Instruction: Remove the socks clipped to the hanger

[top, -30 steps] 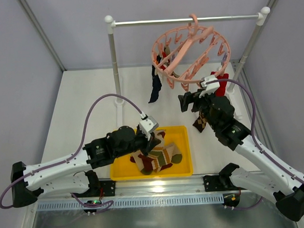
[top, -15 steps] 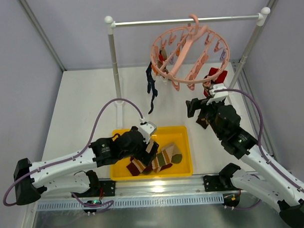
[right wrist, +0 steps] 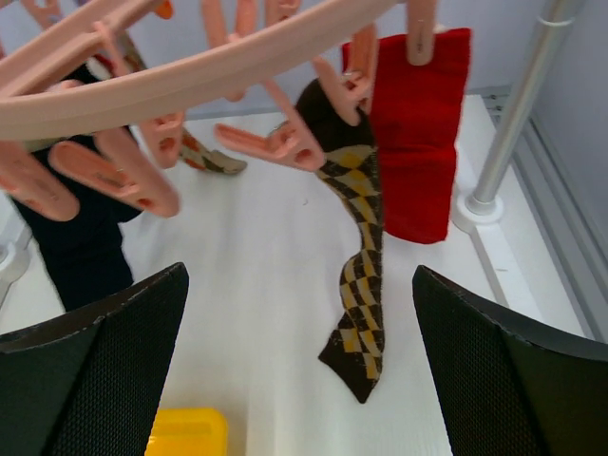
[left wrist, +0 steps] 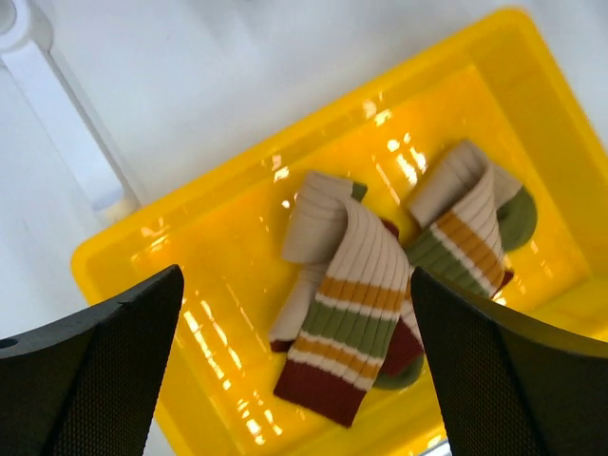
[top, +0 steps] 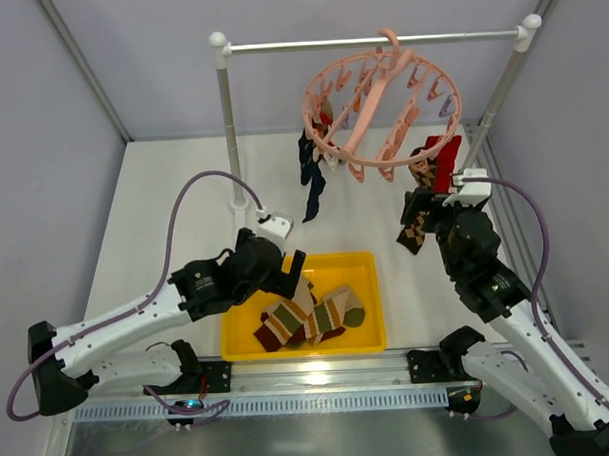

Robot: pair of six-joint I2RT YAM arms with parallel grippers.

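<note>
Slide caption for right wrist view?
Open right gripper faces argyle sock and red sock clipped on the pink hanger.

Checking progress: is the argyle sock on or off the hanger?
On: the argyle sock dangles clipped to the hanger ring.

The left gripper (top: 294,278) has let go. Its jaws were shut on the striped brown, tan and green sock (left wrist: 347,323) and now stand wide apart. That sock has dropped and lies flat in the yellow plastic bin (top: 371,276). The left gripper has moved off toward 10 o'clock, to the bin's corner.

The right gripper (right wrist: 300,269) has pulled out from under the round pink plastic ring hanger (top: 383,172), toward 3 o'clock. The ring has swung a little, and the dark navy sock (top: 311,183) with it. More of the brown-and-yellow diamond-patterned sock (right wrist: 361,237) now shows, its middle still hidden by the arm.
</note>
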